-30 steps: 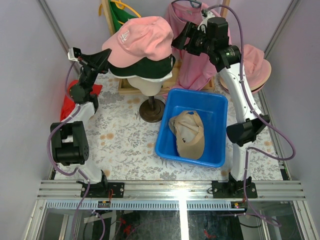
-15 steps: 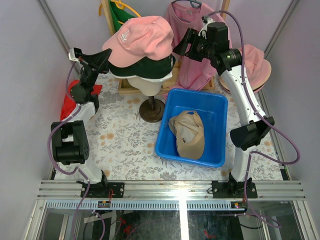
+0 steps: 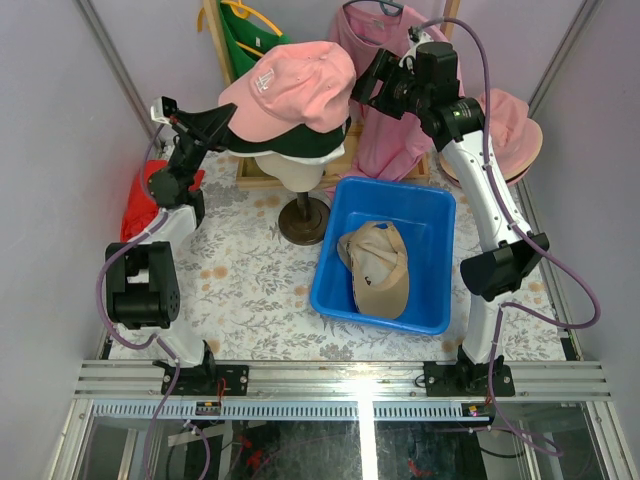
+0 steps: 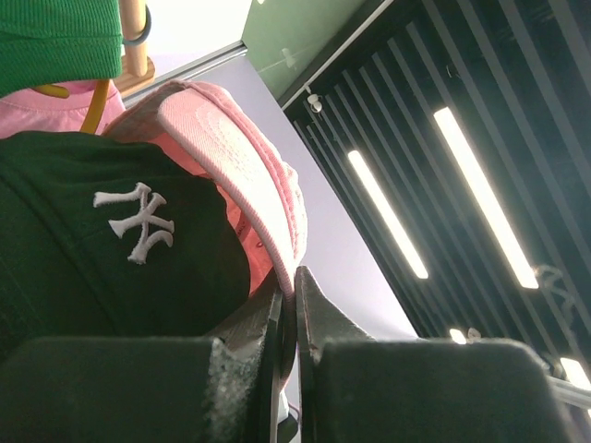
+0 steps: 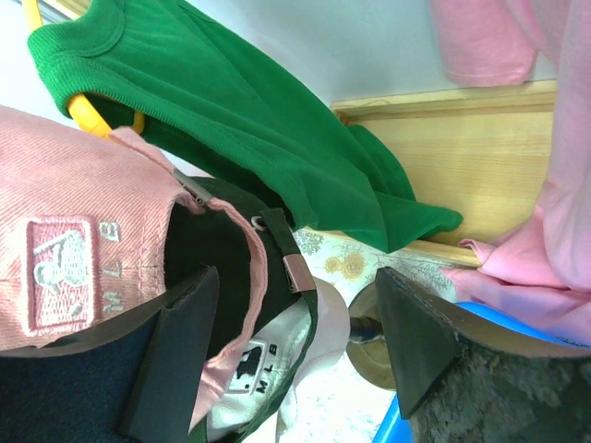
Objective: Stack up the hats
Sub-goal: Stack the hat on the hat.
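Left gripper [image 3: 220,124] clamped on the pink cap [image 3: 290,85] brim. Since a second ago it has moved right, and the cap now sits skewed over the black cap [image 3: 300,142] on the mannequin head [image 3: 293,172]. Right gripper [image 3: 362,82] spread wide at the stack's rear. Tan cap [image 3: 378,265] lies in the blue bin [image 3: 440,205]. Only the left wrist view shows the pinch and the white NY logo [image 4: 138,221]. Only the right wrist view shows the strap buckle [image 5: 297,272].
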`<state>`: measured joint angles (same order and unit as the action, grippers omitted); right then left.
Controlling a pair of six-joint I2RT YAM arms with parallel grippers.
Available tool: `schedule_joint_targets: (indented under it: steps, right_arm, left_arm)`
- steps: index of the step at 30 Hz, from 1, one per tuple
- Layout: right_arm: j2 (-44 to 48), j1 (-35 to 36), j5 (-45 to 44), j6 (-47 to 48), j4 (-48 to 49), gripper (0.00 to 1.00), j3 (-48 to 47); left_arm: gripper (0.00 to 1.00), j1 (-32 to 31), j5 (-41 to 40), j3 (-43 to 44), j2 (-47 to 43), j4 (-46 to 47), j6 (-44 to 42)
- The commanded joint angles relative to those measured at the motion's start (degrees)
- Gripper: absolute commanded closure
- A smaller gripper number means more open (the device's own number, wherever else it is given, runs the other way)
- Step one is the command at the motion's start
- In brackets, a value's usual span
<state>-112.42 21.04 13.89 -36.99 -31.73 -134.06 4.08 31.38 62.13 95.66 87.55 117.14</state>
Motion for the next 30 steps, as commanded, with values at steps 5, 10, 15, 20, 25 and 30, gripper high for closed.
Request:
schedule_joint_targets:
  steps: [5, 10, 15, 20, 25, 30]
  right_arm:
    - [3.45, -0.40, 0.57, -1.56, 4.07, 0.24, 1.21]
    - [1.87, -0.39, 4.56, -2.46, 3.21, 0.24, 0.90]
    - [2.99, -0.20, 5.68, -1.54, 2.58, 0.25, 5.35]
    - [4.66, -0.04, 5.07, -0.74, 2.61, 0.26, 9.87]
    - [6.30, -0.03, 3.10, 0.03, 2.78, 0.28, 11.45]
    - [6.32, -0.09, 1.34, 1.53, 0.16, 0.29, 8.17]
  left_arm:
    - [1.00, -0.75, 1.80, -0.98, -0.26, 4.76, 31.85]
    - [1.00, -0.73, 2.15, -1.48, -0.47, 4.87, 31.74]
    - [1.00, -0.77, 2.10, -1.67, -0.48, 4.91, 31.67]
    - [1.00, -0.81, 1.56, -1.92, -0.50, 4.85, 32.13]
    - [1.00, -0.28, 0.76, -1.74, -0.35, 4.91, 32.76]
    - [1.00, 0.14, -0.61, -1.76, 0.20, 4.76, 33.19]
